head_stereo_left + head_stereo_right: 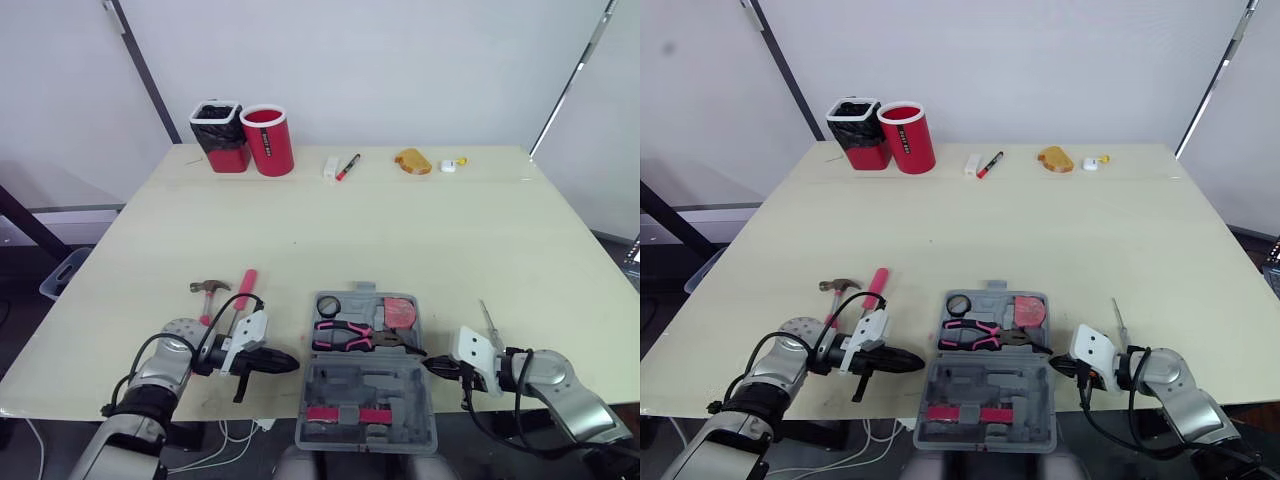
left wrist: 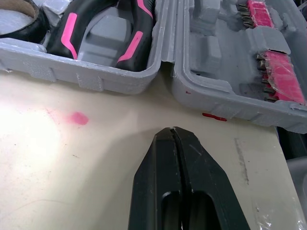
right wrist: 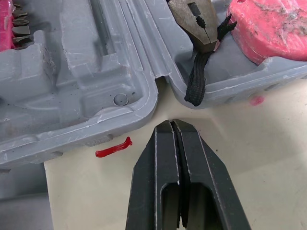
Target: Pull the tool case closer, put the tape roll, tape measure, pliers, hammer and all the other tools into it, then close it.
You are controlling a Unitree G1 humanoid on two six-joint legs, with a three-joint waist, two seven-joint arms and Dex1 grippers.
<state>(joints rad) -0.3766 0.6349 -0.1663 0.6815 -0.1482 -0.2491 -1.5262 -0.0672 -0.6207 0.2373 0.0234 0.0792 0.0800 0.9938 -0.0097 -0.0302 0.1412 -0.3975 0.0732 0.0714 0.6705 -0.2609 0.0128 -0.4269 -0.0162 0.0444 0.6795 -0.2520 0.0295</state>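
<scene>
The grey tool case lies open at the table's front edge. Its far half holds the black tape roll, the pink-handled pliers and the pink tape measure. Pink bits sit in the near half. A hammer with a pink handle lies on the table left of the case. A thin screwdriver lies to its right. My left gripper is shut and empty, its tip close to the case's left side by the hinge. My right gripper is shut and empty at the right side by the hinge.
Along the far edge stand a black-lined bin and a red cup, with a red marker, an orange object and a small white item to their right. The near half of the case overhangs the front edge.
</scene>
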